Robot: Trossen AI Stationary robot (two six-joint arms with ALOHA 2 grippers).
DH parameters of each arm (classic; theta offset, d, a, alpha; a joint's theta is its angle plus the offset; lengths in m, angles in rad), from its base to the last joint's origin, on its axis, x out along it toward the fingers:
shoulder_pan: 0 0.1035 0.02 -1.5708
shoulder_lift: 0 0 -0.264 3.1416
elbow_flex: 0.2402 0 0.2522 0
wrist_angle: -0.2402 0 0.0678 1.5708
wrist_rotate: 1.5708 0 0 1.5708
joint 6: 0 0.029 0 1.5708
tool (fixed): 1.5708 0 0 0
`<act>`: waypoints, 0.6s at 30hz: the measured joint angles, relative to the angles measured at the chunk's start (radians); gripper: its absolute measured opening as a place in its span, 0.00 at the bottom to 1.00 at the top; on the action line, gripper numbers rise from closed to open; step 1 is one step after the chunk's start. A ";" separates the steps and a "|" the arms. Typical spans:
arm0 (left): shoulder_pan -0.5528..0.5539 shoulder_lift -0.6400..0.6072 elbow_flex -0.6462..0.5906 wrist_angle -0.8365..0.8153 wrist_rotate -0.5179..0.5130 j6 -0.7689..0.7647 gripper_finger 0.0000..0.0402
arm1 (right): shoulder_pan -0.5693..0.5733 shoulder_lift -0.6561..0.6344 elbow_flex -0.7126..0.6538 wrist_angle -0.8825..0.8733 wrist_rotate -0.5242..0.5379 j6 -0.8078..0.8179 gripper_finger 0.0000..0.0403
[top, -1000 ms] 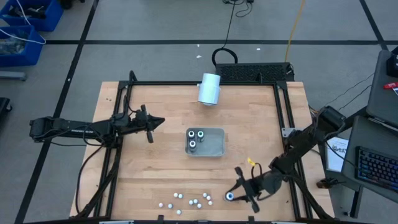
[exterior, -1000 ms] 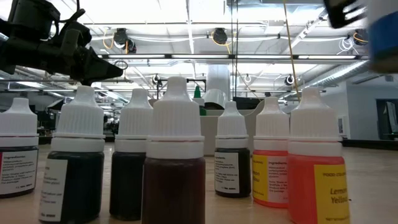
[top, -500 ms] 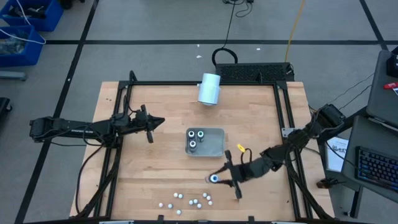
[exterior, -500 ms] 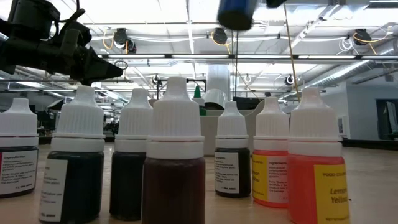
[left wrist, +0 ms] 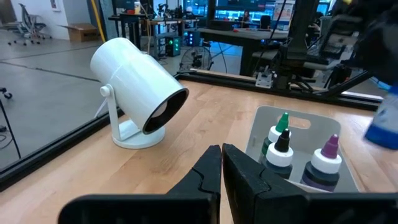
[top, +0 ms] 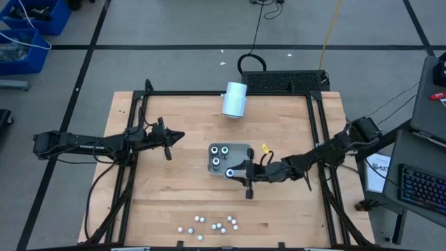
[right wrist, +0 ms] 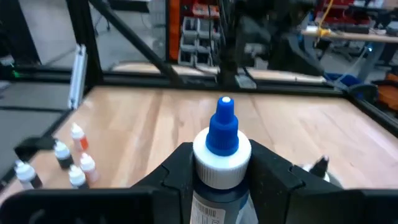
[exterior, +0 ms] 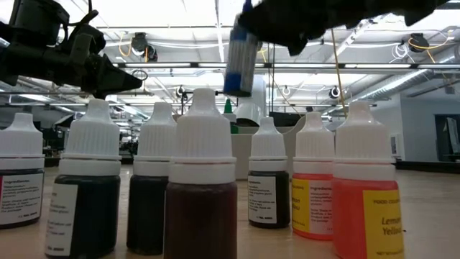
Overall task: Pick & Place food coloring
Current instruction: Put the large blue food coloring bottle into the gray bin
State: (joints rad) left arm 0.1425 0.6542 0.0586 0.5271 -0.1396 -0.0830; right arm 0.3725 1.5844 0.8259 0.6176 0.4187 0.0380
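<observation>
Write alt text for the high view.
The right gripper holds a blue-tipped bottle over the grey tray, which has three bottles inside. The left gripper waits shut; small bottles cluster near the table's front edge.

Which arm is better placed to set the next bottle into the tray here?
The right. Its gripper is shut on a blue-tipped bottle and hangs at the near edge of the grey tray, where three bottles already stand. The left gripper is shut, empty, and waits farther left.
</observation>
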 joint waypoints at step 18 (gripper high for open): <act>0.000 0.000 0.000 -0.001 0.000 0.000 0.06 | -0.113 0.114 -0.001 0.046 0.010 0.047 0.27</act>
State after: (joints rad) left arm 0.1422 0.6540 0.0586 0.5262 -0.1398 -0.0826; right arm 0.2592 1.6989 0.8249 0.6632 0.4286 0.0852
